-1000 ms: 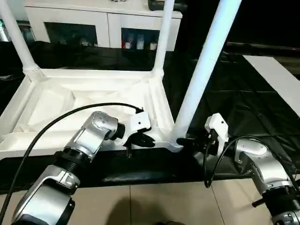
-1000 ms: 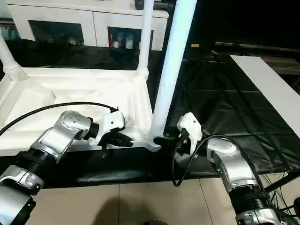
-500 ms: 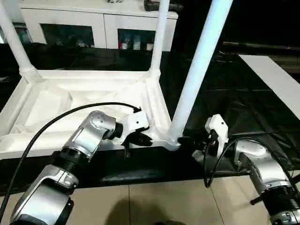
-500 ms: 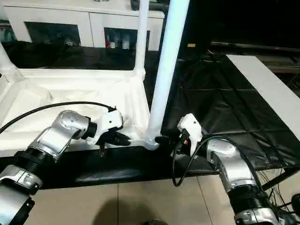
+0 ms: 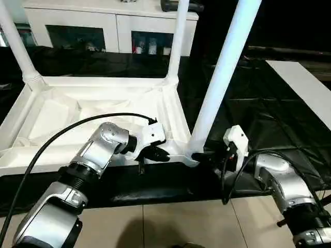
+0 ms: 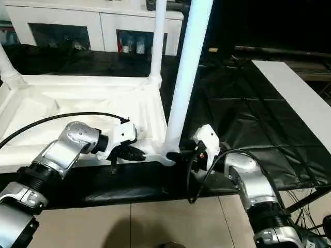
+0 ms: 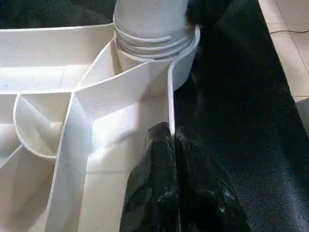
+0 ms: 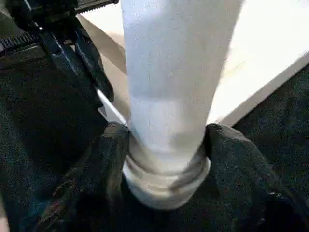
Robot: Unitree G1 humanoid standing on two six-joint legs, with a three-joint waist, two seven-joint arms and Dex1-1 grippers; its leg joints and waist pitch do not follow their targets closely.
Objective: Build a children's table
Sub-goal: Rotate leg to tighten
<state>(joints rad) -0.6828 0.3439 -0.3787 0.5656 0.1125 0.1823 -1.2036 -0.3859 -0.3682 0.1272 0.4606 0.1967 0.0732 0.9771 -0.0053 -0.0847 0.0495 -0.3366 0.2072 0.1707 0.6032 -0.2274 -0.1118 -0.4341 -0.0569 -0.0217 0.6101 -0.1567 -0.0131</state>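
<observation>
- Three long tapered white tube legs stand in the corner sockets of the upturned white plastic rectangular tabletop (image 5: 103, 111); the upper ends of all three run out past the picture's edge.
- The near leg (image 5: 220, 77) has its threaded foot between the two black fingers of the right gripper (image 8: 166, 145), which sit on either side of it at the socket; whether the pads press it is hard to tell.
- The left gripper (image 7: 175, 159) has its jaws pinched together on the thin near rim wall of the tabletop, just beside that same corner socket (image 7: 154, 46).
- The far-right leg (image 5: 177, 39) and the far-left leg (image 5: 18, 44) rise well beyond both grippers.
- The tabletop's near-left corner lies out of view past the picture's left edge.
- The tabletop lies on a crinkled black sheet (image 5: 248, 103); beige floor tiles (image 5: 170, 222) show below it.
- A white cabinet with glass doors (image 5: 111, 26) stands behind; its contents are too small to make out.
- A flat white board (image 5: 305, 85) lies off to the right.
</observation>
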